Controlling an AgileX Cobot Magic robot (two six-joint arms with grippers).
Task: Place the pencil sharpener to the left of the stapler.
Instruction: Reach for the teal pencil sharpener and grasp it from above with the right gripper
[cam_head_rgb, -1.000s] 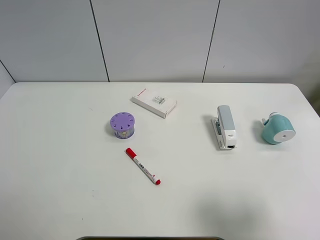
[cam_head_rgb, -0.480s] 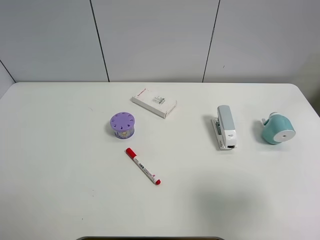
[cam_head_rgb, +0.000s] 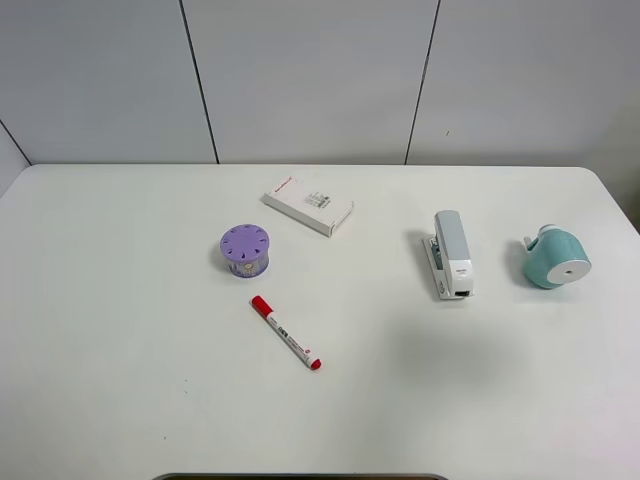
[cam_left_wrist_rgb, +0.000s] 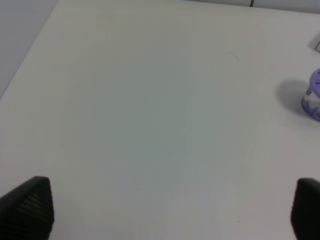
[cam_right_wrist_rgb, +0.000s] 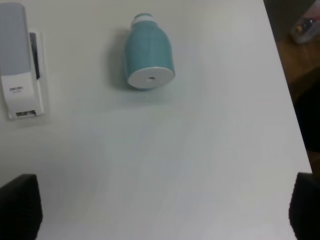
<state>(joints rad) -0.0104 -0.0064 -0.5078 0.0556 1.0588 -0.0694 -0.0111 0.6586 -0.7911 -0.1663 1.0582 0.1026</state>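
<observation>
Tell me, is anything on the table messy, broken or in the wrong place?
Nothing looks spilled or broken. Only the pencil sharpener is misplaced: it sits right of the stapler, but belongs on its left.

Table (cam_head_rgb: 110, 340): white, bare at left.
Purple container (cam_head_rgb: 245, 249): stood upright, holed top.
White box (cam_head_rgb: 308, 205): lay flat, container's 2 o'clock, apart.
Marker (cam_head_rgb: 286, 333): red-capped, lay at container's 5 o'clock, near.
</observation>
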